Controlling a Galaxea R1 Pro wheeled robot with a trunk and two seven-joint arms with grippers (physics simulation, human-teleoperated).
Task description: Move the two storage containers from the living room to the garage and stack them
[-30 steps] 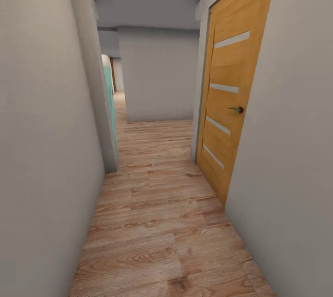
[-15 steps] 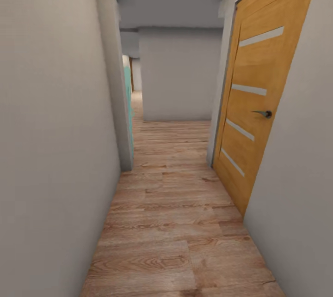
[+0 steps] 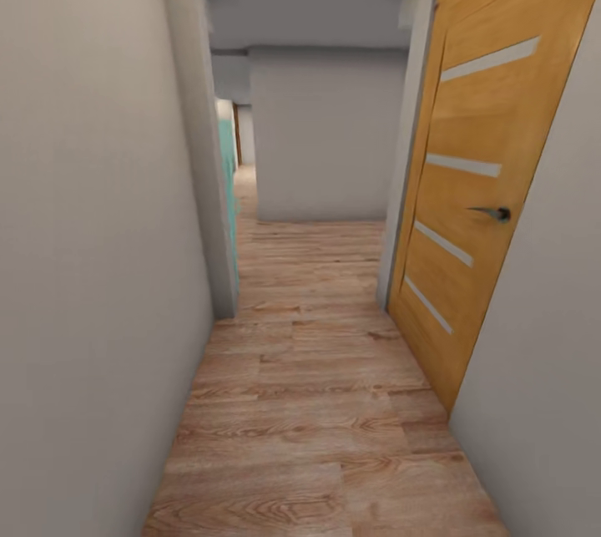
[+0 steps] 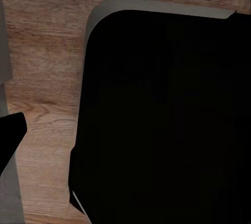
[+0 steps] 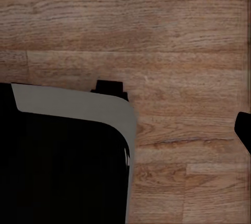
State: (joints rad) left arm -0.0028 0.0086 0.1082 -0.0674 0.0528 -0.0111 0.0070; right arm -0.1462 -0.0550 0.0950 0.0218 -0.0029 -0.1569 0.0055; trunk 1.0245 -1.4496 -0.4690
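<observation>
Storage-container transit, narrow hallway, wood plank floor ahead, orange door at right, grey walls, gripper states cannot be told.

A narrow hallway runs ahead, its light wood plank floor filling the lower centre of the head view. Plain grey walls close in on the left and right of the frame. An orange-brown door with pale horizontal strips stands at the right edge.
</observation>
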